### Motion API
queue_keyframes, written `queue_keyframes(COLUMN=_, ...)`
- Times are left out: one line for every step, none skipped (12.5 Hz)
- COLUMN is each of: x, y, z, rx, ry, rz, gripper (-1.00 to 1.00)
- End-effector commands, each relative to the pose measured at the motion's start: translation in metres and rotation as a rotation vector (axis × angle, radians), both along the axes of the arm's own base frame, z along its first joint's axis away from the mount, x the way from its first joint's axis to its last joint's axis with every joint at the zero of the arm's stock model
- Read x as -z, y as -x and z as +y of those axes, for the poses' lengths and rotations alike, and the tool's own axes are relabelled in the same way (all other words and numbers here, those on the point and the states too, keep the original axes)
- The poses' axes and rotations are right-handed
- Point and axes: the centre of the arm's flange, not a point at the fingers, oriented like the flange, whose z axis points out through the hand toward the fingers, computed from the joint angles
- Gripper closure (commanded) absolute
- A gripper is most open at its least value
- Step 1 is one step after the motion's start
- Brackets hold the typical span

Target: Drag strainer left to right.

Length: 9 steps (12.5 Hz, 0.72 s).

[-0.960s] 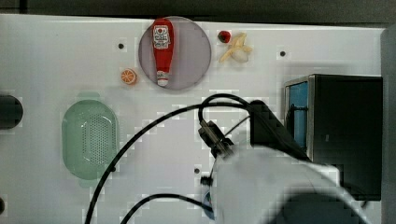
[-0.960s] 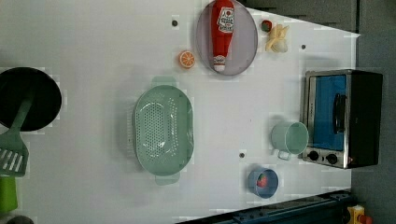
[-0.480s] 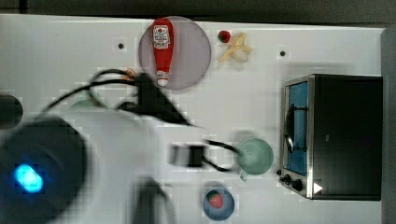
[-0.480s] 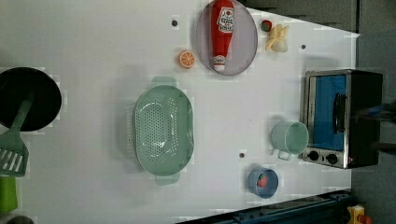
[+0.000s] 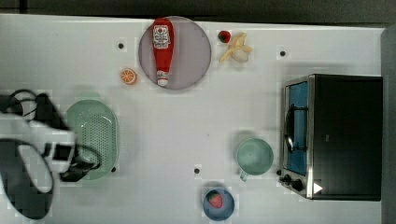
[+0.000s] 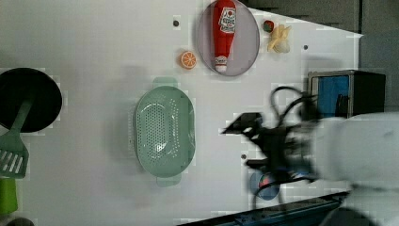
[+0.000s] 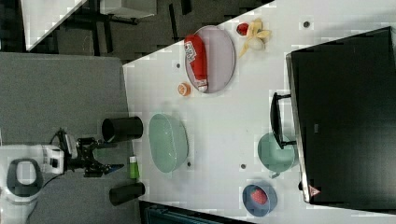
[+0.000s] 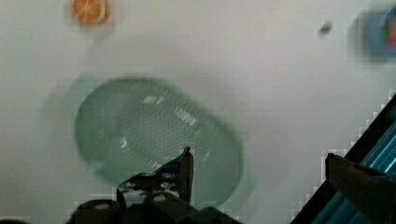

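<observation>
Your gripper hangs with jaws spread wide, gripping nothing, above the strainer; nothing is dragged yet; the whole pull remains

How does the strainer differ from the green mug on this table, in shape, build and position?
The strainer is an elongated oval, while the mug is round. The strainer is clearly the larger of the two. Its bottom is dotted with small holes; the mug's inside is plain. In the top view the strainer lies toward the top view's left, whereas the mug stands beside the toaster oven on the top view's right. Both are pale mint green and sit open side up.
</observation>
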Motion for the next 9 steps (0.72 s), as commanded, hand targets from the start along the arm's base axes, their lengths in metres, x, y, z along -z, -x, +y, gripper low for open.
queue_keyframes(x=0.021, y=-0.006, z=0.01, rx=0.374, ry=-0.004, rz=-0.05, gripper=-1.0)
queue_keyframes(x=0.045, y=-0.005, z=0.016, rx=0.404, ry=-0.005, rz=-0.036, gripper=-1.0)
queue_keyframes(x=0.069, y=-0.005, z=0.019, rx=0.416, ry=-0.004, rz=-0.016, gripper=-1.0)
queue_keyframes(x=0.095, y=-0.005, z=0.02, rx=0.422, ry=-0.004, rz=0.004, gripper=-1.0)
queue_keyframes(x=0.121, y=-0.007, z=0.02, rx=0.441, ry=-0.016, rz=0.017, gripper=-1.0)
queue_keyframes(x=0.144, y=-0.01, z=0.023, rx=0.479, ry=-0.043, rz=0.027, gripper=-1.0)
queue_keyframes(x=0.166, y=-0.014, z=0.027, rx=0.526, ry=-0.077, rz=0.034, gripper=-1.0)
queue_keyframes(x=0.187, y=-0.018, z=0.031, rx=0.551, ry=-0.107, rz=0.035, gripper=-1.0)
queue_keyframes(x=0.206, y=-0.022, z=0.032, rx=0.545, ry=-0.13, rz=0.02, gripper=-1.0)
